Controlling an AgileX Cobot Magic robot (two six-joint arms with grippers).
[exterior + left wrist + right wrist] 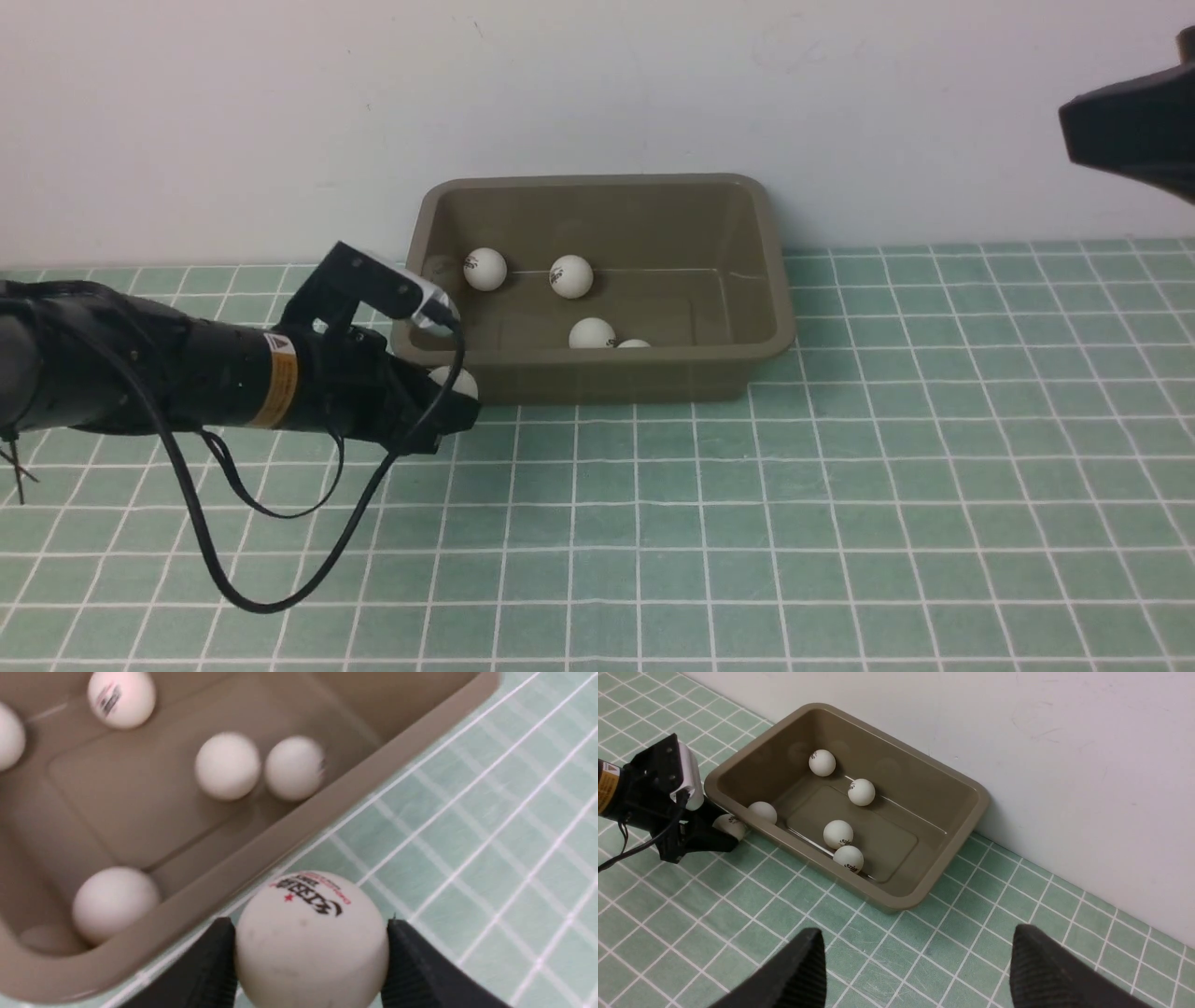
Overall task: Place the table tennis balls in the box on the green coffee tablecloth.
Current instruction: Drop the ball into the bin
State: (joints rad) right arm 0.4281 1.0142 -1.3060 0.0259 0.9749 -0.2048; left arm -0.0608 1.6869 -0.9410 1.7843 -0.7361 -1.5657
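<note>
The left hand (446, 399) is closed on the 6th ball (310, 933), just outside the near left corner of the box (597, 373), where 5 balls (838, 834) lie. Next move, I think: lift it above the box, then let go. The right hand (915, 938) stands wide open, empty.

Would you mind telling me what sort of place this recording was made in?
Probably an indoor robot test bench, not a home: a checked green tablecloth against a bare white wall, with a plastic box of table tennis balls.
</note>
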